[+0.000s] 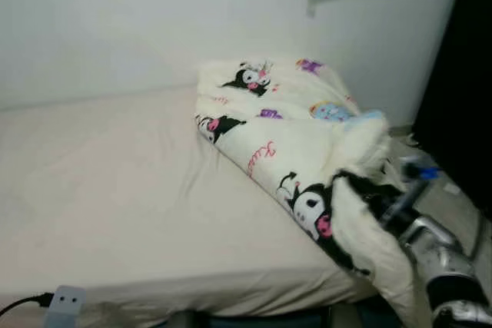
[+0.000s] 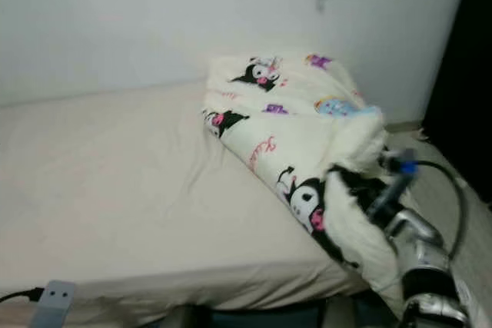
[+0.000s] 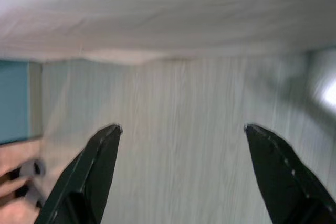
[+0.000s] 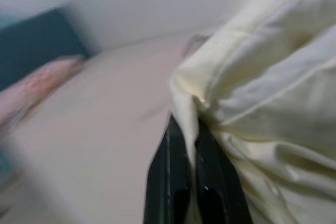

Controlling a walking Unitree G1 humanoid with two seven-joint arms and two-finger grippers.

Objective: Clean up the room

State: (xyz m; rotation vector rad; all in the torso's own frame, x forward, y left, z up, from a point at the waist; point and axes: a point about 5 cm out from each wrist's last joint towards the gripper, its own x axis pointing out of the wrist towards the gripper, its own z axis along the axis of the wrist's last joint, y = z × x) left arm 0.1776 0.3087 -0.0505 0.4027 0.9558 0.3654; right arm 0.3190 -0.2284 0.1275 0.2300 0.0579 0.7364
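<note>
Eye views: blanket [image 1: 292, 136] is lying bunched on the bed's [image 1: 115, 190] right side, its edge being pinched by the right gripper [image 1: 355, 183], arm raised.
Right wrist: fingers [image 4: 170, 182] are being clamped on fabric.
Left wrist: left gripper [image 3: 181, 129] is being held spread over floor [image 3: 173, 145].

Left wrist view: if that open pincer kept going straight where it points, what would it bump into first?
Probably the pale wood-grain floor. The left pincer is open with nothing between its two black fingers, and only floor lies ahead. Beyond it hangs the edge of the cream bed sheet. The picture is blurred, so depth is uncertain.
</note>
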